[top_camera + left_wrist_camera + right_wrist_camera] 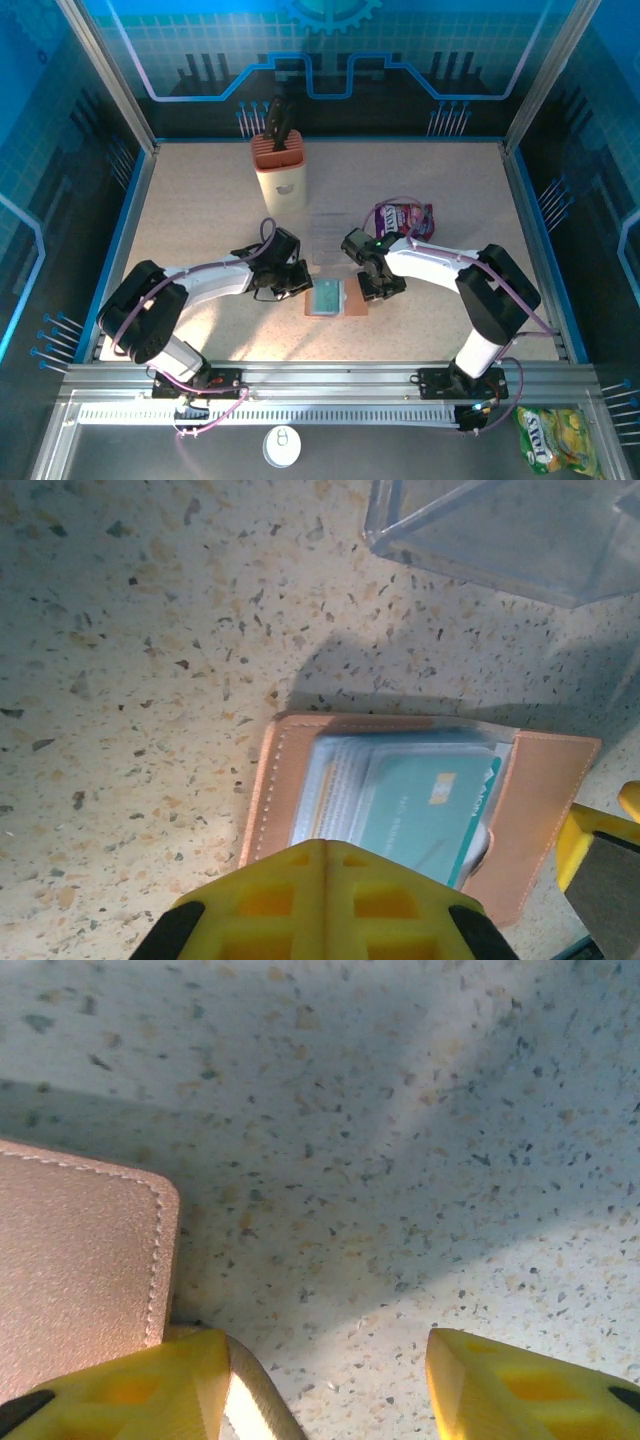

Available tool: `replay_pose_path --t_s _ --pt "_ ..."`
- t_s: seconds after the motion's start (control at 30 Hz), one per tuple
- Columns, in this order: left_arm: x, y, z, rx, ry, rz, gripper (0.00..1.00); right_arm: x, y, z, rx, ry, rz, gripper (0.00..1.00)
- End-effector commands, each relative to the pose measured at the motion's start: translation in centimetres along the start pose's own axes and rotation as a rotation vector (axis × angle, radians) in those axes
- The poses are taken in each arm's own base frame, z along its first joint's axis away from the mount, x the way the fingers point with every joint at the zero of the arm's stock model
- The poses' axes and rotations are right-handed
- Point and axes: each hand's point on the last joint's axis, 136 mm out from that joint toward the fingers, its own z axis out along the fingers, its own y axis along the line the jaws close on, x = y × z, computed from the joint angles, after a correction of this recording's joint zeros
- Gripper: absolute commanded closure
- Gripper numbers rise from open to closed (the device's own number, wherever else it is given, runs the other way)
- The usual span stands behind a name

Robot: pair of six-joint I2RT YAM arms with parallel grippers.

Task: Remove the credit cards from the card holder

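Two arms lean in toward the middle of the table (200,230), where the wallet (356,299) lies open and flat. The teal cards (324,297) sit stacked in its inner pocket, one of them showing a small orange patch.

The left gripper (296,281) hangs at the wallet's left side. From its wrist camera the yellow fingers (325,895) are pressed together with no gap, right over the wallet's near rim. I cannot tell whether they touch the leather.

The right gripper (381,286) is at the wallet's right side. Its jaws stand apart with bare tabletop between them and nothing held. One finger (140,1385) sits at the leather's corner.

A clear box (328,232) rests just behind the wallet. A purple packet (404,216) lies behind the right gripper, and a knife block (279,172) stands upright farther back.
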Motion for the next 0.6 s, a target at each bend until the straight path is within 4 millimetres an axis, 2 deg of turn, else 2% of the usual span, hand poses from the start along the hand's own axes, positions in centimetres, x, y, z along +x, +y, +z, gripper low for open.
replay_pose_path --t_s 0.0,0.13,0.33,0.43,0.57 --pt "0.9 1.2 0.7 -0.027 0.025 0.018 1.0 0.0 -1.0 1.0 0.05 -0.002 0.003 0.37" --pt "1.7 2.0 1.4 -0.027 0.054 -0.003 1.0 -0.1 -1.1 1.4 0.068 -0.002 -0.005 0.3" --pt "2.7 3.7 1.7 -0.058 0.067 -0.024 1.0 -0.6 -1.1 0.4 0.058 -0.023 -0.003 0.29" --pt "2.9 4.4 1.8 -0.071 0.067 -0.03 1.0 -0.8 -1.2 -1.0 0.04 -0.043 -0.001 0.29" --pt "3.3 4.9 1.6 -0.069 0.06 -0.042 1.0 -1.0 -1.1 -4.0 -0.008 -0.083 0.005 0.29"
